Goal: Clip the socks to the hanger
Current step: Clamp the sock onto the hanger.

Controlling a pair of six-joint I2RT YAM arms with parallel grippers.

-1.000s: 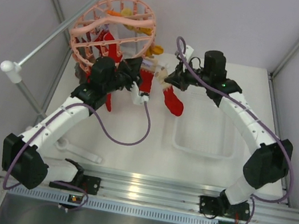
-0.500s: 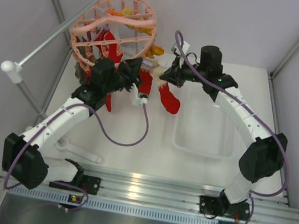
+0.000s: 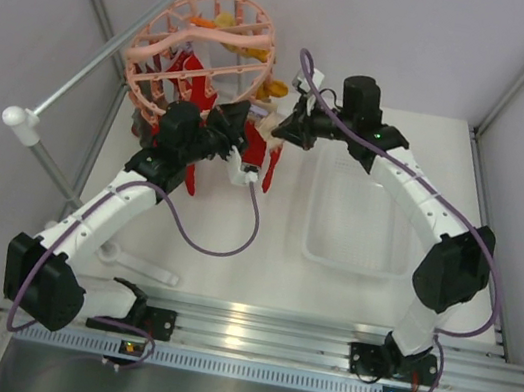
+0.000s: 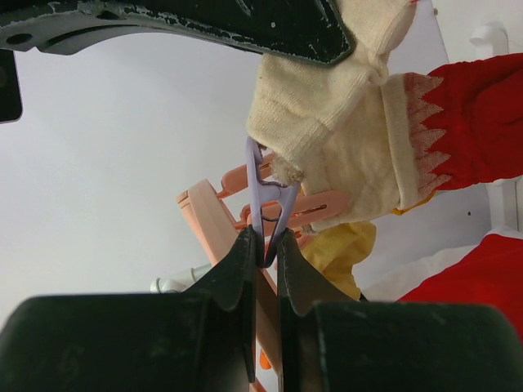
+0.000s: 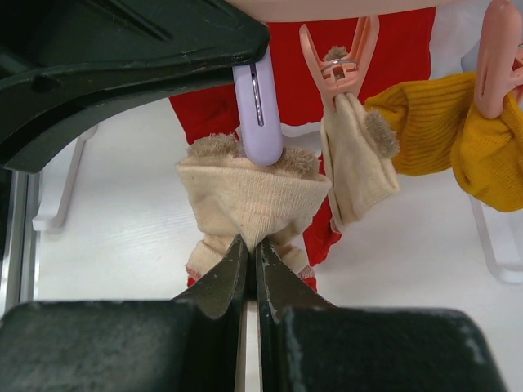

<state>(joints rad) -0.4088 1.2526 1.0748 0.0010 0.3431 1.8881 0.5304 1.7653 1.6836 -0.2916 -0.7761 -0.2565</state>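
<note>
The salmon-pink hanger (image 3: 203,43) hangs at the back left, with red socks (image 3: 192,77) and a yellow sock (image 5: 441,122) clipped to it. My left gripper (image 4: 265,241) is shut on the handle end of a lilac peg (image 4: 263,196), and sits under the hanger's right rim (image 3: 243,144). My right gripper (image 5: 251,245) is shut on the cream cuff (image 5: 249,192) of a red sock (image 3: 269,165) and holds it against that peg's tip (image 5: 260,122). Whether the peg grips the cuff is unclear. A pink peg (image 5: 337,61) beside it holds another cream cuff.
A clear plastic tray (image 3: 358,228) lies on the table to the right. The grey metal rail (image 3: 92,65) with a white ball end (image 3: 17,119) runs along the left. A small white plastic piece (image 3: 138,266) lies near the left arm's base.
My right gripper has carried the red sock left and back, from over the tray's corner up to the lilac peg. The left arm has hardly moved.
</note>
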